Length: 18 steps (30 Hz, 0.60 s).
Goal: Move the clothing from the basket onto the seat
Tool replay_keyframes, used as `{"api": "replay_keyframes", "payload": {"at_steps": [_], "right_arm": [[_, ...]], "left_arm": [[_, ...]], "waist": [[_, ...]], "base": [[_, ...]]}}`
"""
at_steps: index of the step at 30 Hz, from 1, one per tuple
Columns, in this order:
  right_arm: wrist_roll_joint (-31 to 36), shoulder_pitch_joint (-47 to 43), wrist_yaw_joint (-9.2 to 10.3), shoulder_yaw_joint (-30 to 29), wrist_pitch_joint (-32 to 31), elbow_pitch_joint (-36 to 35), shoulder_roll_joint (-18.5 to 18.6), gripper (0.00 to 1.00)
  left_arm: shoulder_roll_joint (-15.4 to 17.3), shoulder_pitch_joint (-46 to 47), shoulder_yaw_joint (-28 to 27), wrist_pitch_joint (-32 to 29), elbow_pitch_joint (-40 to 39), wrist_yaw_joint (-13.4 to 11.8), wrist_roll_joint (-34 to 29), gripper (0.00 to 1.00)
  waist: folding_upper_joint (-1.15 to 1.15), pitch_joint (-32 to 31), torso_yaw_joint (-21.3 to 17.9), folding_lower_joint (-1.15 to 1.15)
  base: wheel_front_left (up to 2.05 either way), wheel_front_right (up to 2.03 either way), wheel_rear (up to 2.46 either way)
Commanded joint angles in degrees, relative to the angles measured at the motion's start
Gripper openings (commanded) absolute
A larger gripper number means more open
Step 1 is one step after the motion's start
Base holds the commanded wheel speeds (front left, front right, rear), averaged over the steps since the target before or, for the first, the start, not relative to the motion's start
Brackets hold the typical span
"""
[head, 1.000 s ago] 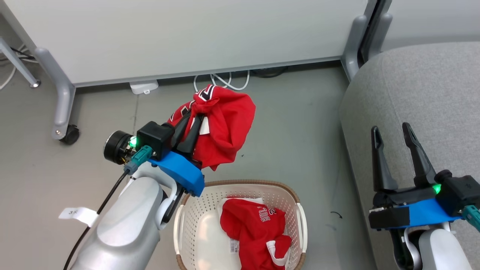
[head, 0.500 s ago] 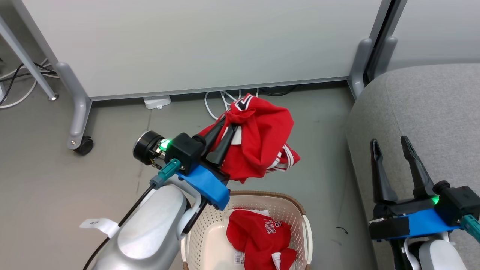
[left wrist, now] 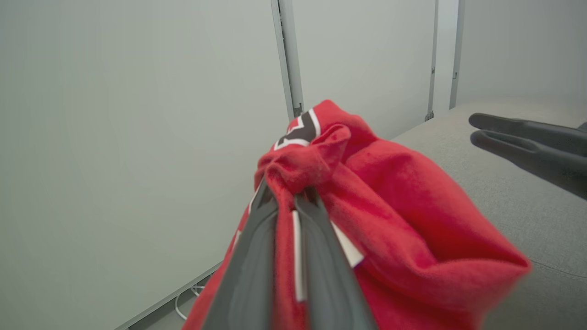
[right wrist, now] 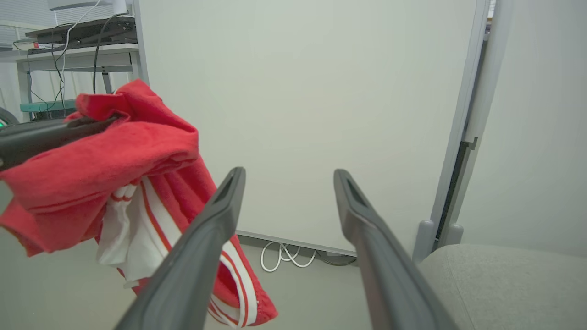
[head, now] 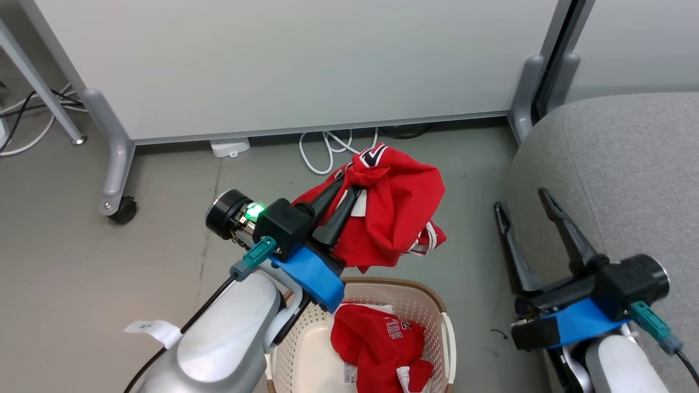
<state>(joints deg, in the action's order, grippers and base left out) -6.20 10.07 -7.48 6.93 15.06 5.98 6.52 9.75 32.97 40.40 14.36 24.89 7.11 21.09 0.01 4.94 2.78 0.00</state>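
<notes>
While one jersey is clamped by the left gripper, a second jersey is left in the basket; the seat is unreached, the right gripper spread empty.

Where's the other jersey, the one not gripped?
The other jersey lies crumpled in the basket, head view bottom centre, below the held jersey in the left gripper.
</notes>
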Motion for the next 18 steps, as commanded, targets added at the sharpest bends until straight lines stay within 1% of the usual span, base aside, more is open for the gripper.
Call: {"api": "replay_keyframes", "payload": {"at_steps": [1, 11, 18], "right_arm": [[-0.3, 1.2, -0.03, 1.1, 0.2, 0.4, 1.1, 1.00], [-3.3, 8.6, -0.03, 15.3, 0.2, 5.6, 10.8, 1.00], [-6.2, 14.9, -0.03, 24.5, 0.2, 10.1, 16.3, 1.00]], "left_arm": [[0.1, 0.9, 0.1, 0.0, -0.3, 0.2, -0.2, 0.00], [-0.7, 2.4, 3.4, 0.0, -1.1, 0.3, -1.0, 0.00], [-1.3, 3.1, 6.0, -0.1, -2.1, 0.3, -1.3, 0.00]], "waist": [[-0.01, 0.1, 0.1, 0.00], [-0.01, 0.8, 1.9, 0.00], [-0.01, 0.9, 3.2, 0.00]], "base": [[0.00, 0.00, 0.00], [0.00, 0.00, 0.00], [0.00, 0.00, 0.00]]}}
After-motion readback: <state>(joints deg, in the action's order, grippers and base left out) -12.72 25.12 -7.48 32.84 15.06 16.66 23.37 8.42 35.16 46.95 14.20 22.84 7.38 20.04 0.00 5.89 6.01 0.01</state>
